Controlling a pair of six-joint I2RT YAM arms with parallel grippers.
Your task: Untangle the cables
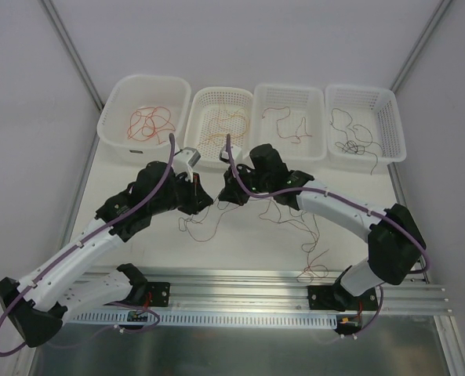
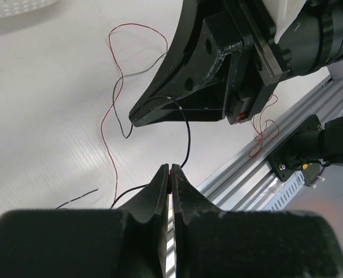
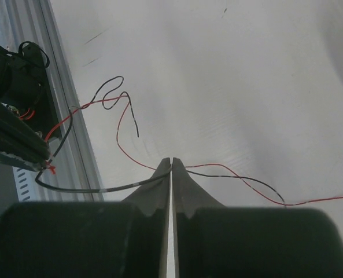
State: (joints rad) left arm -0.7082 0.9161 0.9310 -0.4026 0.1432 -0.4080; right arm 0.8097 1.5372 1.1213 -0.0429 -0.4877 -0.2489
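Thin red and black cables (image 1: pixel 203 228) lie loose on the white table between the two arms, and more red strands (image 1: pixel 314 252) trail toward the rail. My left gripper (image 1: pixel 206 200) is shut at the tips on a red cable (image 2: pixel 170 172), and a black cable (image 2: pixel 187 134) runs up from there to the right gripper's fingertips (image 2: pixel 137 115). My right gripper (image 3: pixel 172 161) is shut on the black cable (image 3: pixel 107 188). A red cable (image 3: pixel 120 139) passes behind its tips. The two grippers are close together above the table's middle.
Four white baskets stand along the back: one (image 1: pixel 144 116) with red-orange wires, one (image 1: pixel 221 125) with orange, one (image 1: pixel 288 121) with red-brown, one (image 1: pixel 364 125) with black. The aluminium rail (image 1: pixel 240 283) runs along the near edge.
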